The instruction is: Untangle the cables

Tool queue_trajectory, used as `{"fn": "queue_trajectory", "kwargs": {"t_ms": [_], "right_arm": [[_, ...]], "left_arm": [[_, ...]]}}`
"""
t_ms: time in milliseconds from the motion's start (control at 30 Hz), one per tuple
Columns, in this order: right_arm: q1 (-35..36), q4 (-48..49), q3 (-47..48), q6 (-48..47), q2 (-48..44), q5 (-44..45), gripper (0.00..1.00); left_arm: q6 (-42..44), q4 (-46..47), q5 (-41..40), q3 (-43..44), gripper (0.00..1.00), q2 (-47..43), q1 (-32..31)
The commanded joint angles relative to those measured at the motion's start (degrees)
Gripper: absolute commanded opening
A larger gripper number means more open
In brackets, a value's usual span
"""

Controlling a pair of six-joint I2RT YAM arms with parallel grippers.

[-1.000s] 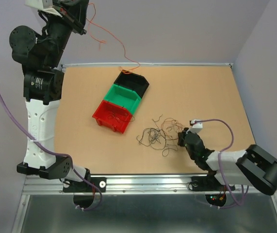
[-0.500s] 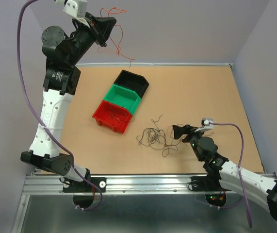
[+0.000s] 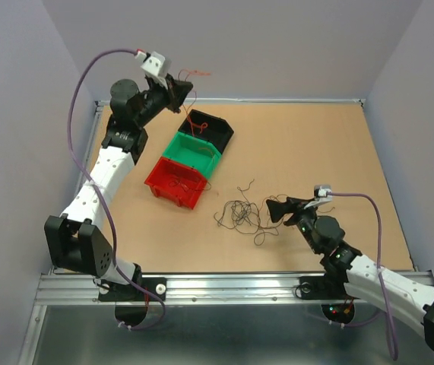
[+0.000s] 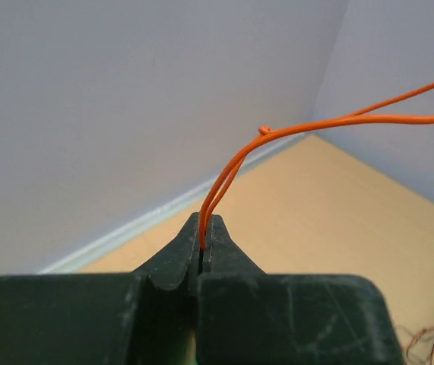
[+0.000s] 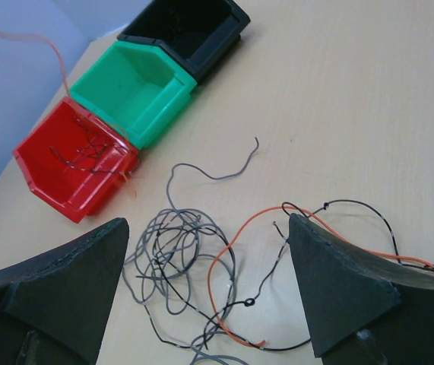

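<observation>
The cables (image 3: 241, 213) lie as a loose tangle of grey, black and orange wires on the table, seen close in the right wrist view as a tangle (image 5: 172, 245). My right gripper (image 3: 281, 207) hovers just right of it, open, with wires showing between its jaws (image 5: 205, 228). My left gripper (image 3: 180, 93) is raised at the back left, shut on a thin orange wire (image 4: 293, 133). That wire (image 3: 194, 122) dangles down over the black bin (image 3: 223, 126).
Three bins stand in a diagonal row: black, then green (image 3: 180, 141), then red (image 3: 156, 182), the red one (image 5: 49, 186) holding a few thin wires. The green bin (image 5: 156, 114) and black bin (image 5: 224, 34) lie beyond the tangle. Lilac walls enclose the table.
The left arm swung down and right from high at the back left, carrying the orange wire over the black bin. The right gripper opened and drew back from the tangle.
</observation>
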Motion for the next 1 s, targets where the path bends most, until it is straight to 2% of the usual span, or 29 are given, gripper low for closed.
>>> {"fn": "queue_trajectory", "kwargs": {"t_ms": [0, 133, 267, 433, 633, 767, 867, 967], "right_arm": [[0.0, 0.0, -1.8, -0.7, -3.4, -2.3, 0.91], [0.0, -2.0, -1.7, -0.8, -6.2, -4.0, 0.91], [0.1, -3.4, -1.2, -0.6, -7.8, -4.8, 0.90], [0.0, -3.5, -0.5, -0.5, -6.6, -5.1, 0.90], [0.0, -2.1, 0.2, -0.5, -3.6, -5.6, 0.90], [0.0, -1.0, 0.2, -0.3, -2.7, -6.2, 0.90], [0.0, -0.8, -0.1, -0.3, -2.6, -6.4, 0.90], [0.0, -0.7, -0.5, -0.3, -3.3, -6.9, 0.90]], "left_arm": [[5.1, 12.7, 1.3, -11.8, 0.00, -6.1, 0.9], [7.7, 13.7, -0.4, -15.3, 0.00, -6.0, 1.8], [6.7, 13.1, 1.8, -13.1, 0.00, -6.1, 2.8], [1.9, 12.1, 6.1, -7.6, 0.00, -8.0, 2.8], [-5.3, 10.9, 5.0, 3.3, 0.00, -5.6, 2.8], [-5.4, 7.5, 2.7, 10.5, 0.00, -2.0, 2.9], [-5.0, 5.9, 2.8, 12.4, 0.00, -0.1, 2.9], [-4.4, 6.7, 3.3, 9.1, 0.00, 0.3, 2.9]]}}
